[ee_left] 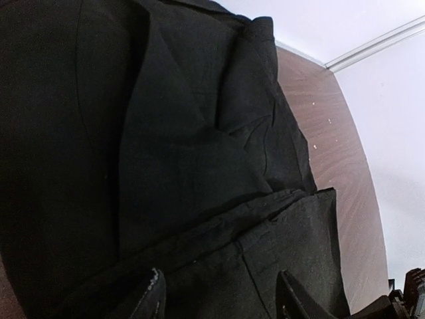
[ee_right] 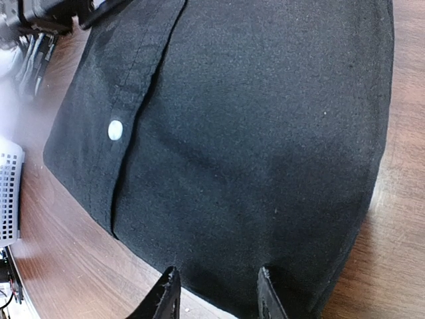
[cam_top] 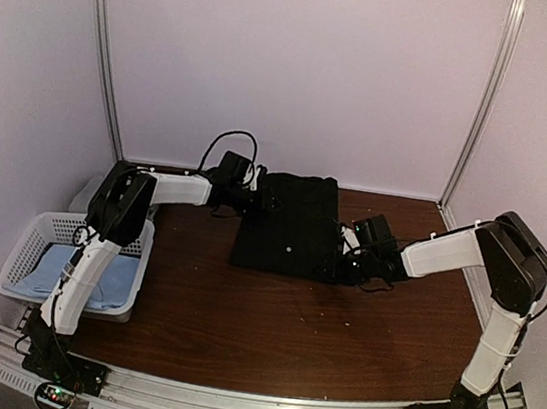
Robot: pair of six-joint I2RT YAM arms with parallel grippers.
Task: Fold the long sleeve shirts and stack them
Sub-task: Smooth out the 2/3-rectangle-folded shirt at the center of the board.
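The black long sleeve shirt (cam_top: 291, 225) lies folded into a rectangle at the back middle of the brown table (cam_top: 268, 325), a small white button (cam_top: 290, 250) on its placket. My left gripper (cam_top: 255, 190) is at the shirt's far left corner. In the left wrist view the black shirt (ee_left: 186, 146) fills the frame in folds, and the left gripper (ee_left: 222, 300) stands open over the cloth. My right gripper (cam_top: 346, 249) is at the shirt's near right edge. In the right wrist view the right gripper (ee_right: 219, 292) is open, at the near right corner of the shirt (ee_right: 252, 133). A light blue shirt (cam_top: 92, 277) lies in the basket.
A white lattice basket (cam_top: 33, 233) stands at the table's left edge beside the left arm; its corner, the basket (ee_right: 8, 193), also shows in the right wrist view. White walls with metal posts (cam_top: 107, 52) close in the back and sides.
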